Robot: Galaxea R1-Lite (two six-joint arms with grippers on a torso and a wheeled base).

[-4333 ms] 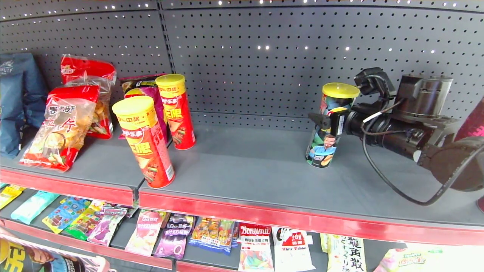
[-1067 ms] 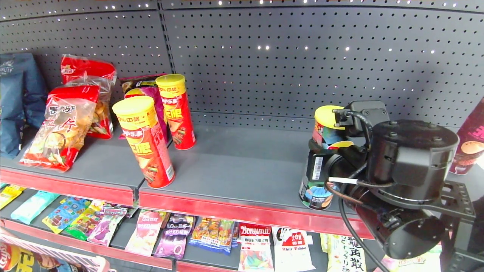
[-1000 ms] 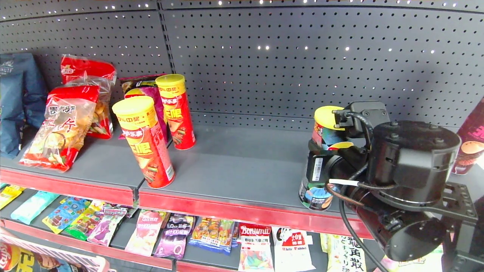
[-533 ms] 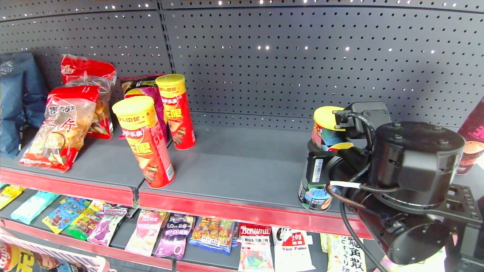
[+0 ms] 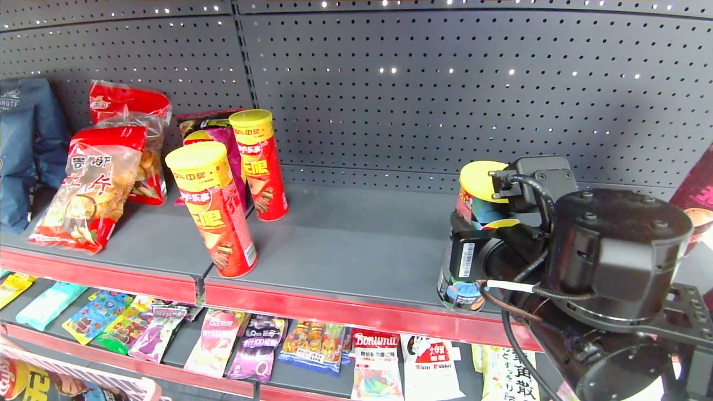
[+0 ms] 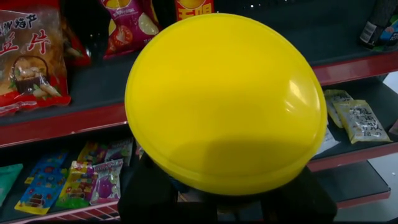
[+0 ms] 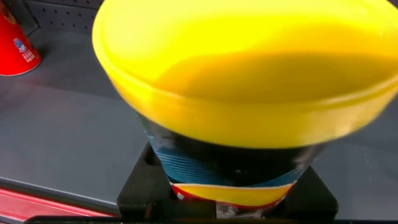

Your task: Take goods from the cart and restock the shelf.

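A chip can (image 5: pixel 480 181) with a yellow lid and a dark printed body stands slightly tilted at the front edge of the grey shelf (image 5: pixel 356 250), right of centre. My right gripper (image 5: pixel 473 245) is shut on its middle, and the arm comes in from the right. In the right wrist view the same can (image 7: pixel 249 93) rises between the fingers of the right gripper (image 7: pixel 227 193). My left gripper (image 6: pixel 224 202) is shut on a second can, whose yellow lid (image 6: pixel 224 99) hides the body. This second can is held in front of the shelves.
Two red chip cans (image 5: pixel 214 211) (image 5: pixel 260 164) stand on the shelf's left half, with snack bags (image 5: pixel 89 184) beside them. A maroon can (image 5: pixel 693 195) stands at the far right. The shelf between the red cans and the held can is bare. Sachets (image 5: pixel 250 345) fill the lower shelf.
Over four seconds my right arm has drawn the can from the shelf's middle depth to its front edge. In the last second it sank slightly and the can tilted a little.
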